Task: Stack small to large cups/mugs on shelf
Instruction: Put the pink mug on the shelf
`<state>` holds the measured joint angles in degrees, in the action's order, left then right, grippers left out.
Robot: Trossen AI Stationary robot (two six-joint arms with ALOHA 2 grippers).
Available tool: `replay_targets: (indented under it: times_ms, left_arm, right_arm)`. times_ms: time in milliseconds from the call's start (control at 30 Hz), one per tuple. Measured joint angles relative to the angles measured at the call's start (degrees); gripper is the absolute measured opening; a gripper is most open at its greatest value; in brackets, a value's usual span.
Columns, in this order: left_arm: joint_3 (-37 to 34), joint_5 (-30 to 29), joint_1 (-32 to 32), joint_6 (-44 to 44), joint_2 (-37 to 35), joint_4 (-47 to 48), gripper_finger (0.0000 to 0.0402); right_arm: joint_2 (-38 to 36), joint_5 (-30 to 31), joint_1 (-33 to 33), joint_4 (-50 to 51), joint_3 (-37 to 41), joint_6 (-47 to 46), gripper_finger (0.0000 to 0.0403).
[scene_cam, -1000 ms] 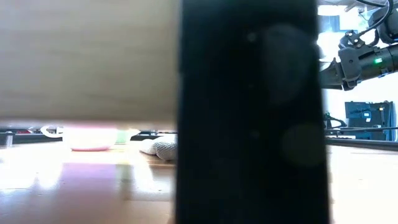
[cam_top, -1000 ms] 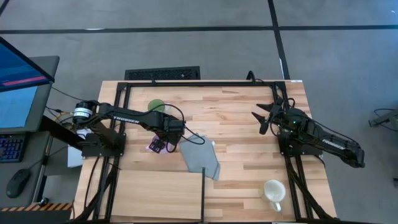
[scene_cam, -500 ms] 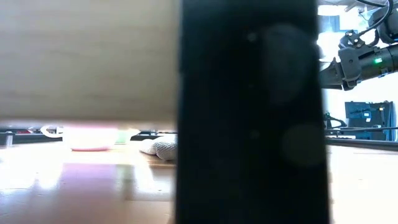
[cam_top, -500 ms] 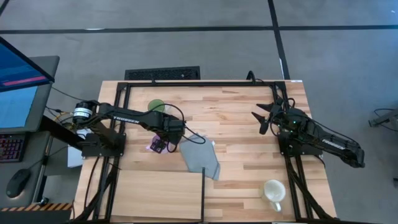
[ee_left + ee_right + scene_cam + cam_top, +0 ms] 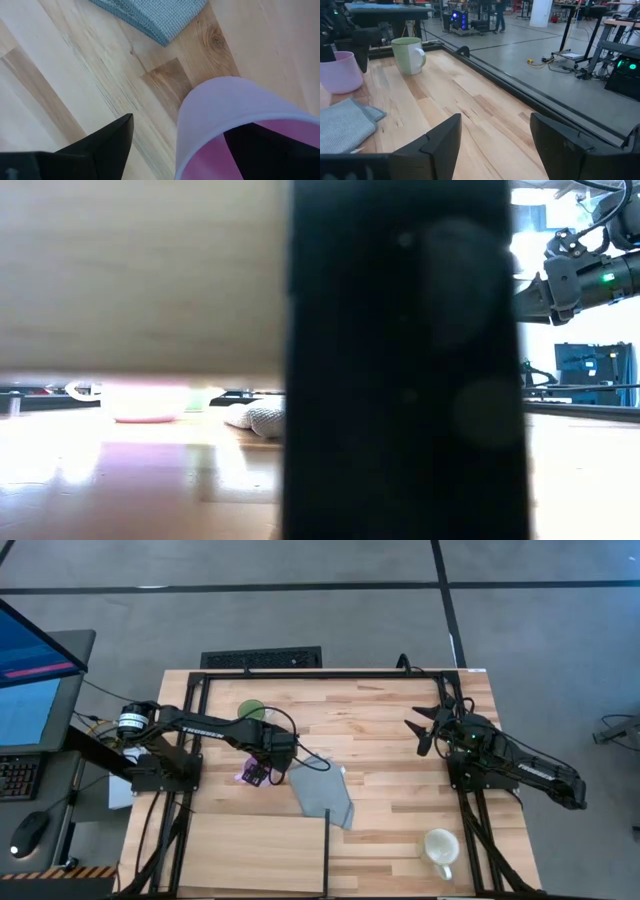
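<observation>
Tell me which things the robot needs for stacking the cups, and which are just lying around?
Needed for the job:
- purple mug, with the left gripper straddling its rim, one finger inside
- green mug
- cream mug

Just lying around:
- shelf
- grey cloth
- right gripper, open and waiting, holding nothing

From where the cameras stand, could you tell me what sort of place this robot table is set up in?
Probably a robotics lab or workshop: a bare concrete floor, other workbenches with cables in the room behind, and a computer monitor beside the table.
</observation>
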<state>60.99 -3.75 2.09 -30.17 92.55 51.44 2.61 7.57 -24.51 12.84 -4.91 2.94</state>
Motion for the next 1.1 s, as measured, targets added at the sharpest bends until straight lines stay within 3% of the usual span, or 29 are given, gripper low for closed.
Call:
replay_targets:
  times_ms: [367,1100]
  left_arm:
    - [0.0,0.1,0.0,0.9,0.0,0.0,0.0281]
    - [0.0,0.2,0.0,1.4,0.0,0.0,0.0157]
  right_arm:
    - [0.0,0.0,0.0,0.0,0.0,0.0,0.026]
    - [0.0,0.0,0.0,0.0,0.0,0.0,0.026]
